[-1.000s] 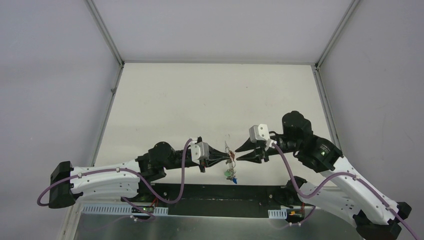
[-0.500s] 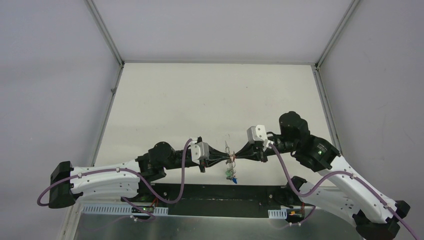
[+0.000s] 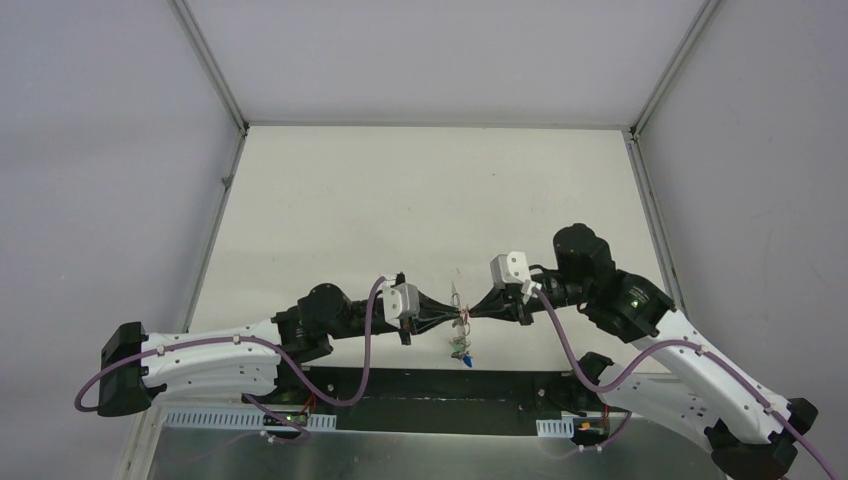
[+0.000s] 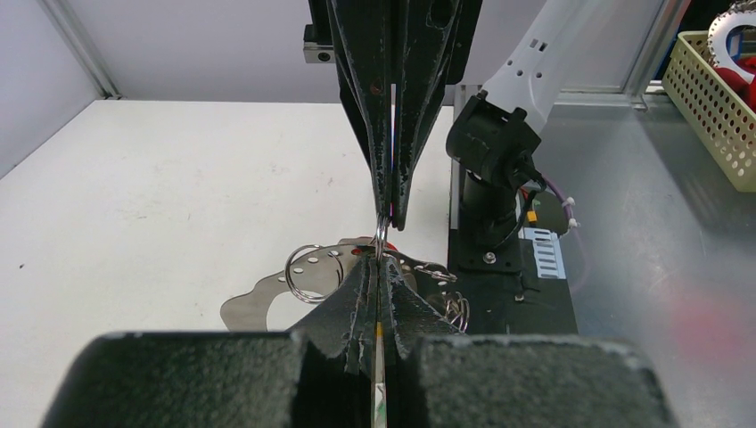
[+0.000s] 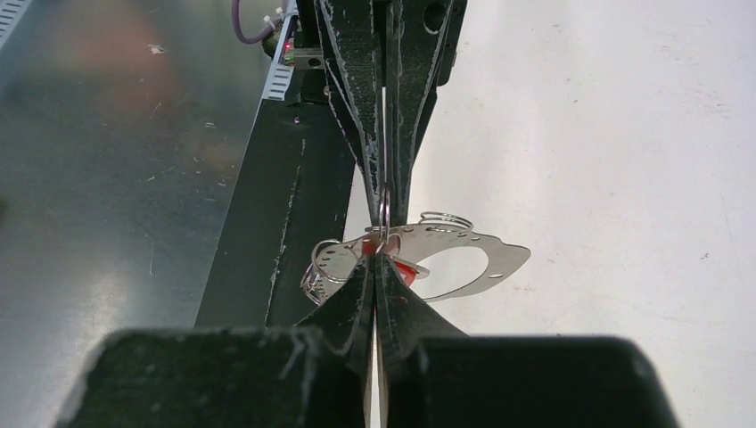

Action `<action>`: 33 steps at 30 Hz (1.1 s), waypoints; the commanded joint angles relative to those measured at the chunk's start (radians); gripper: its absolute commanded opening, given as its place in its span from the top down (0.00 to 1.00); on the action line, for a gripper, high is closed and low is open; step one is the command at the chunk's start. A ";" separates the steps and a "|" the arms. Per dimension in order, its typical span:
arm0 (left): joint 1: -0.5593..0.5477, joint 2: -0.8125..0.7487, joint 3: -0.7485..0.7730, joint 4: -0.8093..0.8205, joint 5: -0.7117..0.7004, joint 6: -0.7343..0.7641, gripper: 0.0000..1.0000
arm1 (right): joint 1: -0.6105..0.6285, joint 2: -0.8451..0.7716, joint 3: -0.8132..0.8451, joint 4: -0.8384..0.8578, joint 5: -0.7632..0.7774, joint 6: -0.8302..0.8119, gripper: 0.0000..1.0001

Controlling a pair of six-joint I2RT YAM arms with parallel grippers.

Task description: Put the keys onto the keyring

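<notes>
Keyring (image 4: 382, 235): pinched between the two claw tips, over the near edge of the table (image 3: 400, 200).
Keyring axis: edge-on to both wrist cameras, a thin upright sliver in line with the fingers.
Left gripper (image 3: 456, 320): clenched on the keyring, pointing right.
Right gripper (image 3: 476, 315): clenched on the same wire from the opposite side, pointing left.
Keys (image 3: 461, 349): bunched just below the tips on the near side, a blue head lowest.
Metal plate (image 5: 486, 259): flat, silvery, holed, with its long axis crosswise to the fingers; it hangs.
Small split rings (image 4: 306, 267): at the plate's edge.
</notes>
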 commanded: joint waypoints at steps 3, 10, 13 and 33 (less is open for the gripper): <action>-0.004 0.001 0.013 0.140 -0.030 -0.036 1.00 | -0.001 0.002 -0.022 0.011 -0.020 -0.028 1.00; -0.004 0.022 0.014 0.160 -0.031 -0.043 1.00 | -0.001 0.007 -0.048 0.067 -0.048 0.002 1.00; -0.004 0.027 0.015 0.164 -0.033 -0.044 1.00 | -0.001 0.004 -0.053 0.077 -0.050 0.007 1.00; -0.003 0.029 0.006 0.161 -0.063 -0.054 1.00 | 0.001 -0.040 -0.070 0.103 -0.020 0.047 0.61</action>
